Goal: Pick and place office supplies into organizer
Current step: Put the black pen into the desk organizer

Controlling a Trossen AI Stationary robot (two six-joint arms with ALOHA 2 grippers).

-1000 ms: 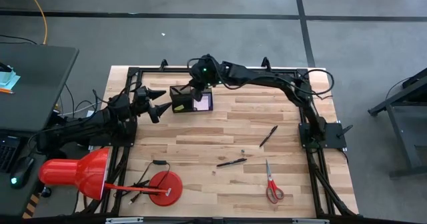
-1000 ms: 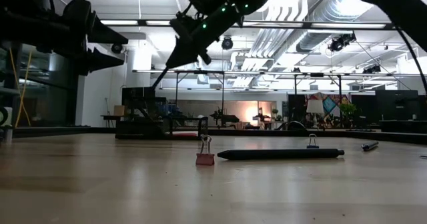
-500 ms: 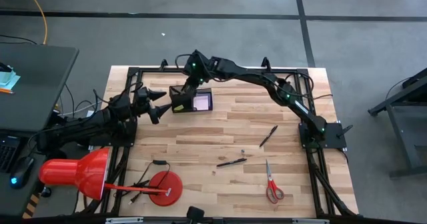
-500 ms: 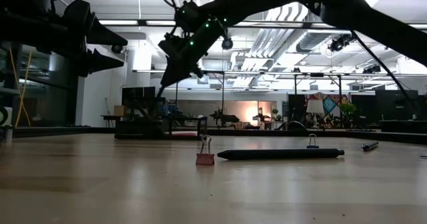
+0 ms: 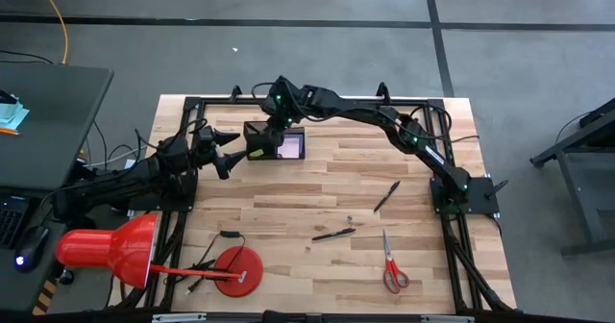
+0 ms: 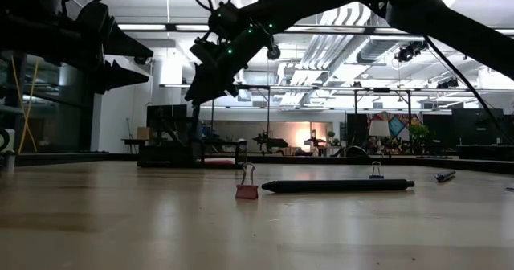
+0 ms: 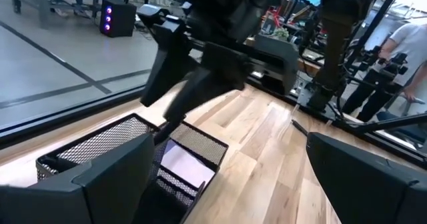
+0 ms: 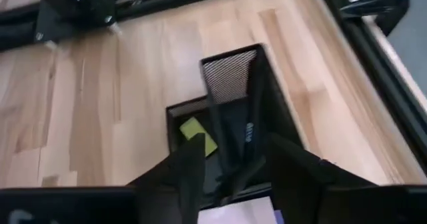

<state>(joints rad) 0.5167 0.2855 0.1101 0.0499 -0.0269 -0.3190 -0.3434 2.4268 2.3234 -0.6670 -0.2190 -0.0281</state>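
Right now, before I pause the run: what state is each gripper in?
Left gripper: open, empty, beside the organizer.
Right gripper: fingers parted above the organizer, a pen standing inside between them; grip cannot be told.

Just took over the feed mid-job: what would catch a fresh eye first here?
The right gripper reaches across to the far edge, poised over the black organizer, which already holds a pale pad and a yellow piece. The left gripper waits beside the box, jaws open. Near the front, red-handled scissors and two black pens lie loose; a red lamp fills the left front corner.
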